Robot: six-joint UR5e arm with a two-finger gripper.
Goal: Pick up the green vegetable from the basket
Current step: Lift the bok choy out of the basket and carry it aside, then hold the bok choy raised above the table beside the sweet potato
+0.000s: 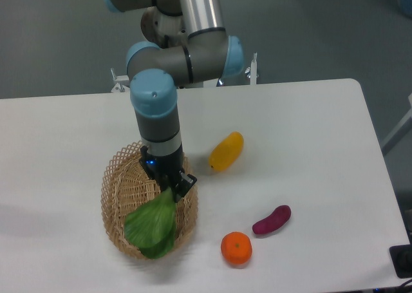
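The green vegetable (153, 225) hangs from my gripper over the front part of the tan wicker basket (119, 183), its broad dark-green leaves reaching the front rim. Its pale stalk end is hidden under my gripper (172, 188). The gripper points down over the basket at the stalk end of the vegetable and looks closed on it, though the fingertips are partly hidden by the leaves. The vegetable is held up above the basket.
A yellow oblong fruit (226, 151) lies on the white table right of the basket. A purple eggplant (271, 219) and an orange (236, 248) lie at the front right. The table's right edge (380, 170) is farther off.
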